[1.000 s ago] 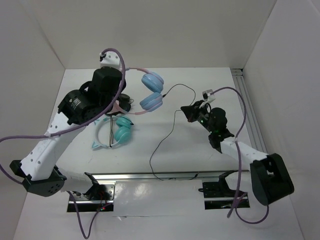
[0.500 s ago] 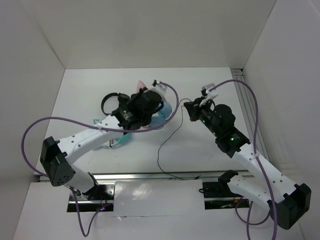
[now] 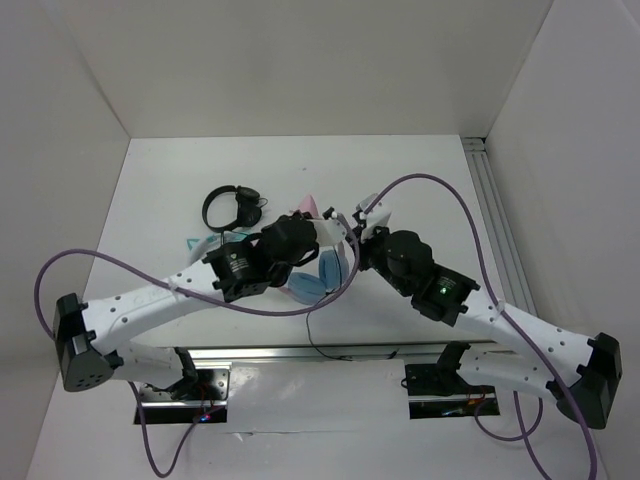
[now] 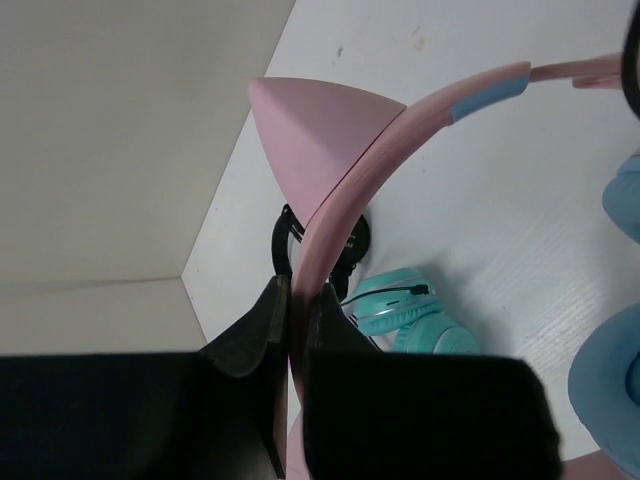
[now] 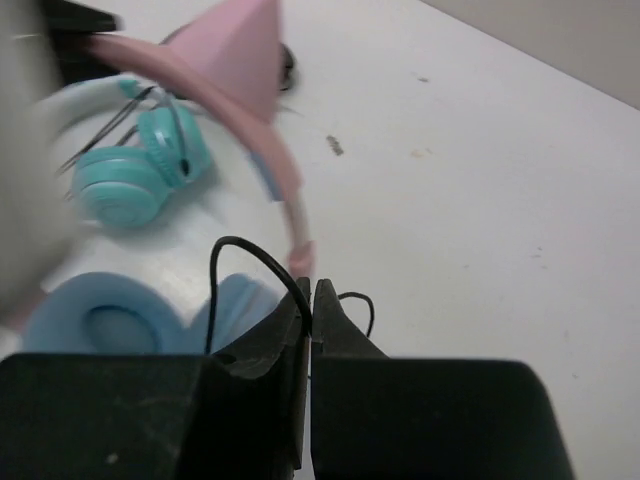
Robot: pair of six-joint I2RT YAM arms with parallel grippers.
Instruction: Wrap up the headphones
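Left fingers (image 4: 252, 328) were clamped on the pink headband of the headphones (image 4: 400, 105) at the middle of the tabletop (image 3: 435, 180), where both outstretched arms met. Right fingers (image 5: 268, 338) pinched the thin black cable (image 5: 232, 250).

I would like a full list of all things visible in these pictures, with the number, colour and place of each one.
table: one, white, white walls on three sides
rail: one, silvery, along the near table edge
pink headphones: one, pink band with cat ears, light blue cups, near the table's middle
cable: one, thin, black, beside the blue cups
teal headphones: one, teal and white, on the table left of the pink ones
black headphones: one, black, on the table, farther back on the left
left gripper: one, black, shut on the pink band
right gripper: one, black, shut on the cable
arms: two, white and black, each with a purple hose
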